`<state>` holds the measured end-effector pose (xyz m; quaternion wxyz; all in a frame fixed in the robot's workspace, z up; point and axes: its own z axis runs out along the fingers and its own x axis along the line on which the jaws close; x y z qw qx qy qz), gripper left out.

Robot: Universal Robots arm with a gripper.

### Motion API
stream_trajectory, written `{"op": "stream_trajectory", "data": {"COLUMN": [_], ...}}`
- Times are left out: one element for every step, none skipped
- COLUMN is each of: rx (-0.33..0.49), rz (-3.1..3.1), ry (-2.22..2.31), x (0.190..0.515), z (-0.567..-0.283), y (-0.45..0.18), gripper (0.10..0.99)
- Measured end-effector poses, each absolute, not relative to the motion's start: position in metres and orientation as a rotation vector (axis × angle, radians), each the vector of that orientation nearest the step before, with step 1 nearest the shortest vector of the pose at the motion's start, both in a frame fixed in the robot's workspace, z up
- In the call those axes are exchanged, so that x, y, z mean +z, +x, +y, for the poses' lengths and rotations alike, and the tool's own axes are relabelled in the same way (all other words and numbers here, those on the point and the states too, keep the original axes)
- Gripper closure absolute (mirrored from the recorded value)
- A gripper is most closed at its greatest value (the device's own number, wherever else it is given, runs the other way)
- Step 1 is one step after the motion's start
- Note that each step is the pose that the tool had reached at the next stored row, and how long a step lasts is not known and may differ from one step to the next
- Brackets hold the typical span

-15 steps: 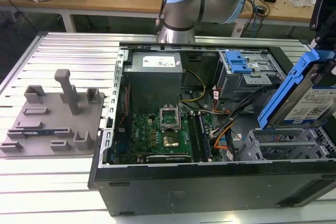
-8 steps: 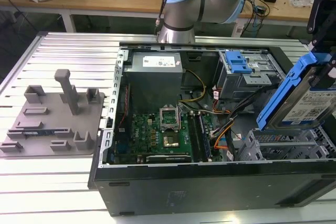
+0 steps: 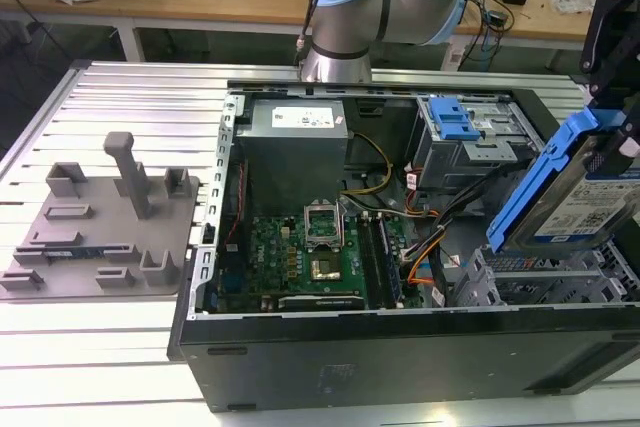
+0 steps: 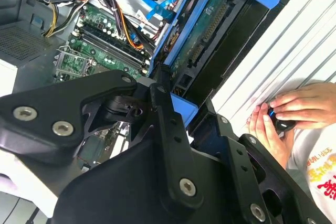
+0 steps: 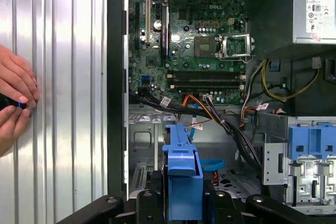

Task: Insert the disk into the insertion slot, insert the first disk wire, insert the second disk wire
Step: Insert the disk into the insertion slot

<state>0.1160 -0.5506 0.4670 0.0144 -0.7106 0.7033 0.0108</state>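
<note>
The disk [image 3: 590, 202], a silver drive with a white label in a bright blue carrier, hangs tilted above the case's corner at the exterior view's right. My gripper [image 3: 618, 142] is shut on it. In both wrist views the black fingers [image 5: 152, 190] clamp the blue carrier [image 5: 181, 169], and the second wrist view shows the drive's green underside [image 4: 207, 30]. The insertion slot [image 3: 535, 282], a low grey perforated bay, lies just below the disk with its mouth unfilled. Orange and black wires [image 3: 428, 247] and a blue flat cable [image 5: 211, 164] lie loose beside the bay; I cannot tell which are the disk wires.
A taller grey cage with a blue latch [image 3: 458, 127] stands behind the bay. The motherboard [image 3: 305, 262] and the power supply [image 3: 295, 142] fill the case's middle. A person's hands [image 5: 16, 98] rest on the ribbed table beside the case. A grey fixture plate [image 3: 100, 222] lies at the exterior view's left.
</note>
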Motion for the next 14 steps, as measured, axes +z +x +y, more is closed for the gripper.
{"op": "stream_trajectory", "data": {"rx": [0.034,0.034,0.033,0.034,0.034,0.034,0.034,0.034,0.034,0.034,0.034,0.034,0.033,0.034], "rz": [2.190,2.190,2.190,2.190,2.190,2.190,2.189,2.190,2.190,2.190,2.190,2.190,2.190,2.190], "ry": [-2.212,-2.212,-2.212,-2.212,-2.212,-2.212,-2.212,-2.212,-2.212,-2.212,-2.212,-2.212,-2.212,-2.212], "x": [0.4667,0.4667,0.4667,0.4666,0.4665,0.4664,0.4662,0.4660,0.4657,0.4655,0.4653,0.4650,0.4647,0.4639], "z": [-0.5506,-0.5506,-0.5506,-0.5506,-0.5506,-0.5507,-0.5513,-0.5519,-0.5523,-0.5525,-0.5527,-0.5530,-0.5532,-0.5533], "y": [0.1161,0.1161,0.1162,0.1162,0.1162,0.1162,0.1162,0.1162,0.1162,0.1162,0.1162,0.1162,0.1162,0.1163], "gripper": [0.722,0.722,0.722,0.722,0.722,0.722,0.722,0.722,0.722,0.722,0.722,0.722,0.722,0.722]}}
